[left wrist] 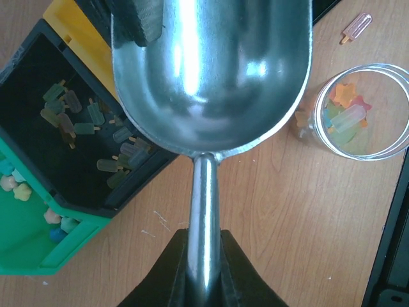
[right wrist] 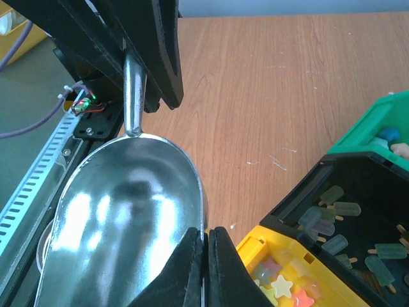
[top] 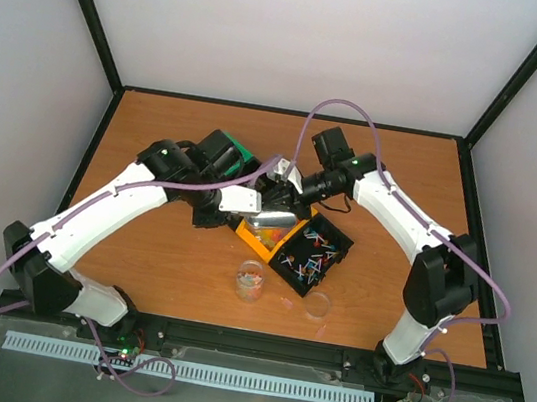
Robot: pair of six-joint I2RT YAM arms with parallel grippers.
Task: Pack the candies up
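The bins (left wrist: 29, 246) are being seen well stocked, so packing is being judged barely begun. The empty scoop (left wrist: 211, 77) is being pinched at its handle by the left gripper (left wrist: 204, 246) and at its rim by the right gripper (right wrist: 206, 246). The jar (left wrist: 370, 155) is being seen holding only a few candies (left wrist: 350, 118).

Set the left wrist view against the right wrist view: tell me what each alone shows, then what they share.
Left wrist only: the clear jar partly filled with candies, and one loose candy on the table. Right wrist only: star candies in the yellow bin, the slotted rail, and the right gripper pinching the scoop by its rim. Shared: the empty scoop, its handle in the left gripper, and the black bin of popsicle-shaped candies.
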